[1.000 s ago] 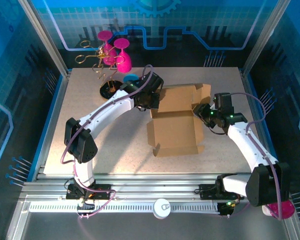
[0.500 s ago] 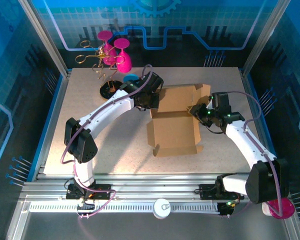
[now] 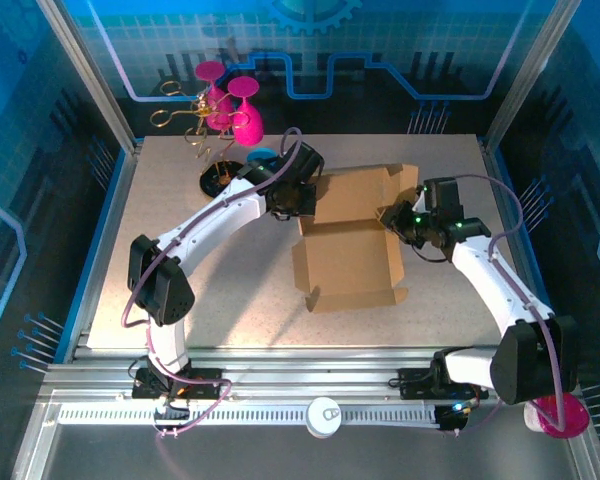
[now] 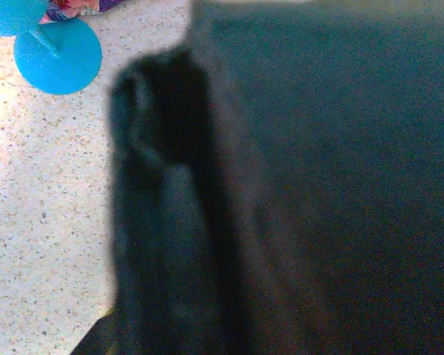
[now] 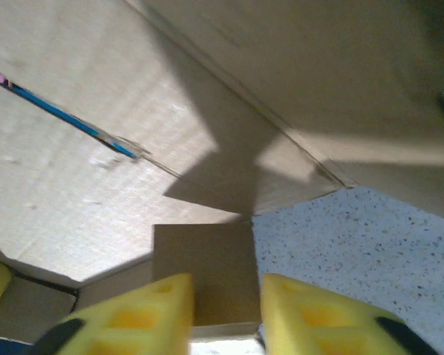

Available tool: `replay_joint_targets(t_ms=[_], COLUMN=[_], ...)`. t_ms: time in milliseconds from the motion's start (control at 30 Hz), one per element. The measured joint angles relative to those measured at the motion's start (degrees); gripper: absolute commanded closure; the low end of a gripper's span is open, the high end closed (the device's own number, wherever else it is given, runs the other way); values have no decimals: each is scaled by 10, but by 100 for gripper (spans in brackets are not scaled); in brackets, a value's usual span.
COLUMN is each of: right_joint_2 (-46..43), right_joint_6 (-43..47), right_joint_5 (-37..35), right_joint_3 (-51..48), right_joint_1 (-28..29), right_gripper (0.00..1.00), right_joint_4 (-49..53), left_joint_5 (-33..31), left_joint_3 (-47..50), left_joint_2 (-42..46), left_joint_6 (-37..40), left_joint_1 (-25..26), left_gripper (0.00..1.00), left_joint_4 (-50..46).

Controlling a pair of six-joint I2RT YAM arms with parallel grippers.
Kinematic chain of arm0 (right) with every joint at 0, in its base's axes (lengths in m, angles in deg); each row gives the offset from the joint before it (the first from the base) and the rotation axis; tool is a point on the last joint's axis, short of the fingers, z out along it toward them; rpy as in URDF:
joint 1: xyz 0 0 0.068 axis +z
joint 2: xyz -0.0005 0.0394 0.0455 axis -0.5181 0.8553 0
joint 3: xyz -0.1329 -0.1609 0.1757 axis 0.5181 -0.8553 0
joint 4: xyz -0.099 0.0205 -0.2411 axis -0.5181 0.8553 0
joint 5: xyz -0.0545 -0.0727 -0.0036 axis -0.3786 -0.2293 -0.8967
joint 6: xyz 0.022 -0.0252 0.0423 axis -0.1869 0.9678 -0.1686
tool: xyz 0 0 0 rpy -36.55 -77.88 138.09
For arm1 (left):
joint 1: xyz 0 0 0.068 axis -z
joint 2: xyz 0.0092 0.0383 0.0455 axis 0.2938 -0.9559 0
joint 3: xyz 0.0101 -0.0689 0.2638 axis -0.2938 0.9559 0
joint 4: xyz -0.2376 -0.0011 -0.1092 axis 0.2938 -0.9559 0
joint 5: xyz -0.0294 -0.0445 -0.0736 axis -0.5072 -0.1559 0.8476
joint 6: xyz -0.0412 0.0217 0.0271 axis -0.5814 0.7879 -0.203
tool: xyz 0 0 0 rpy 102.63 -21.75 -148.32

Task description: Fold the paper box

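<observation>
Seen from above, the box (image 3: pixel 350 260) lies opened out on the bench (image 3: pixel 180 210) between the 2 end effectors. Its far left corner meets the left end effector (image 3: pixel 305 203), and its right edge meets the right end effector (image 3: pixel 392 217). A crease between its 2 main panels runs roughly from one end effector to the other. The nearer panel stretches from there toward the arm bases.

The right wrist camera gives the detail the overhead one is too far off to show. The 2 yellow fingers (image 5: pixel 148 314) stand narrow, with a small square flap (image 5: pixel 203 259) of the box showing beyond their tips. Shadowed brown panels rise just beyond the flap, and speckled bench shows to the fingers' right.

The left wrist camera is badly blurred. A dark finger (image 4: pixel 163 222) sits hard against a broad dark cardboard face on its right, and a blue disc (image 4: pixel 58 55) lies on the bench ahead and to its left. This end effector is closed tight, but I cannot tell whether any cardboard is pinched in it.
</observation>
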Motion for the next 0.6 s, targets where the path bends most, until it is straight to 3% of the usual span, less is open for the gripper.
replay_joint_targets(t_ms=[367,600], right_joint_2=[-123,-92], right_joint_6=[170,273], right_joint_5=[-17,4], right_joint_3=[58,59], right_joint_1=[-56,-89], right_gripper=[45,41], right_joint_4=[8,-36], left_joint_5=[36,66], left_joint_3=[-26,-59], left_joint_2=[0,0], left_joint_6=[6,23], left_joint_1=[-26,-41], left_gripper=[100,100], left_joint_4=[-19,-50])
